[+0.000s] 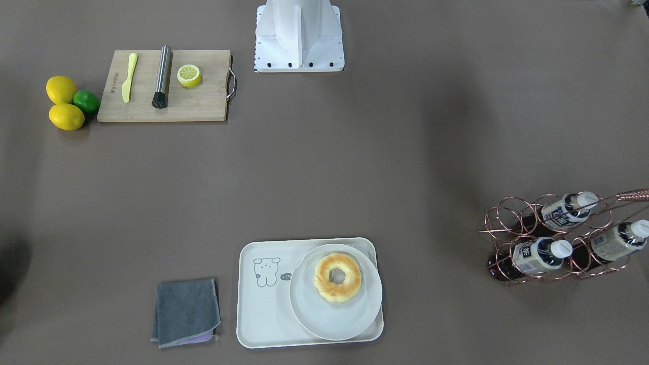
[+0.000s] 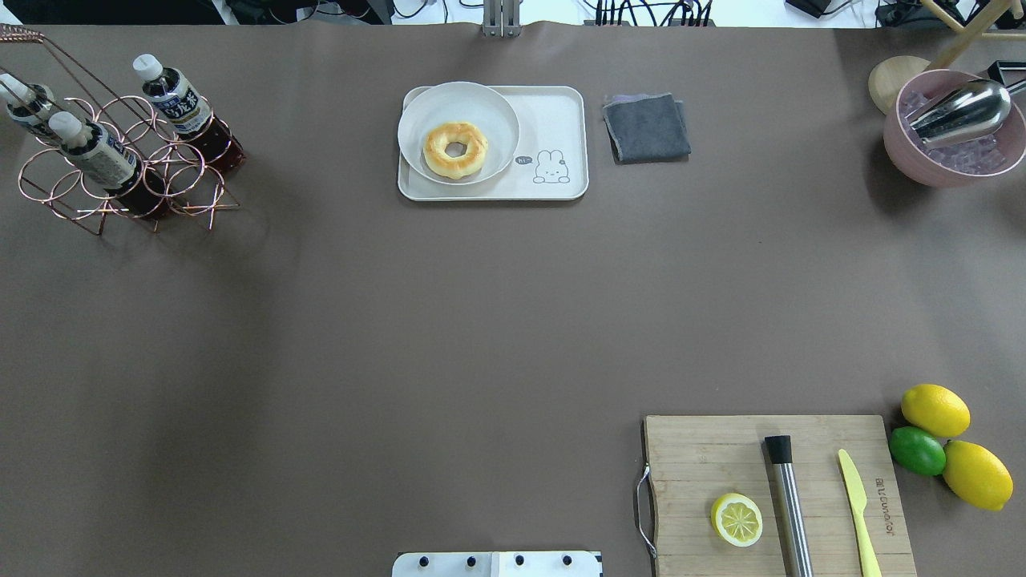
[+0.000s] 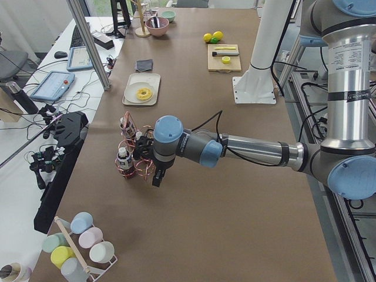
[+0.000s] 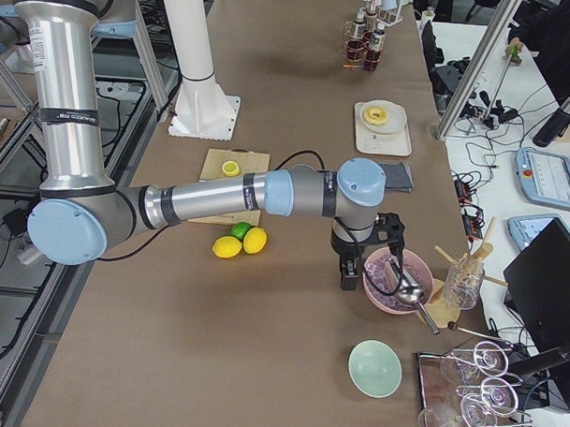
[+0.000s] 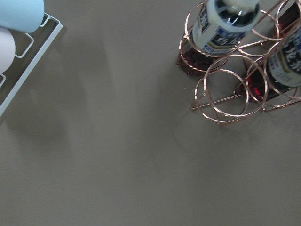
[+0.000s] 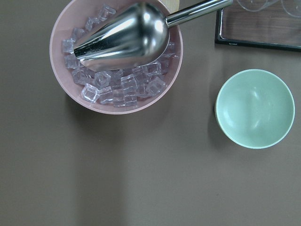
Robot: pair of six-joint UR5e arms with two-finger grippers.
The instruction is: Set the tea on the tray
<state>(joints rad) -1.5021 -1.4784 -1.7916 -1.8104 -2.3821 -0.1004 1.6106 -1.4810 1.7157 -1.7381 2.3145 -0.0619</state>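
— over at the robot's left end of the table (image 2: pixel 481 320), see the tea bottles (image 2: pixel 180 100)? three alike, dark liquid, white caps, leaning in that copper wire rack (image 1: pixel 633 195).
— i see them. and the tray (image 2: pixel 553 112)?
— well apart from the rack, midway along the edge across from the robot. a round white plate (image 2: pixel 481 104) covers one half of it, with a browned bread ring (image 2: pixel 455 149) on the plate. the half with the little bear drawing (image 2: pixel 551 167) is bare.
— so the tea is not on it.
— right, all three bottles sit in the rack.
— what about the left pincer (image 3: pixel 157 180)?
— it hangs just beside the rack, pointing down over bare table. whether its fingers are apart or together, i cannot tell from this end.
— and the right pincer (image 4: pixel 348 279)?
— at the other end, just beside the pink bowl (image 2: pixel 946 178) of ice cubes (image 6: pixel 117 94) with the metal scoop (image 2: pixel 962 112) in it. same there: i cannot tell how its fingers stand.
— the rest?
— a folded grey cloth (image 2: pixel 646 128) near the tray. a wooden cutting board (image 2: pixel 697 457) on the robot's right carries a half lemon (image 2: pixel 737 519), a steel muddler (image 2: pixel 789 513) and a yellow knife (image 2: pixel 858 505). two lemons (image 2: pixel 935 409) and a lime (image 2: pixel 917 450) touch one another just beside the board.
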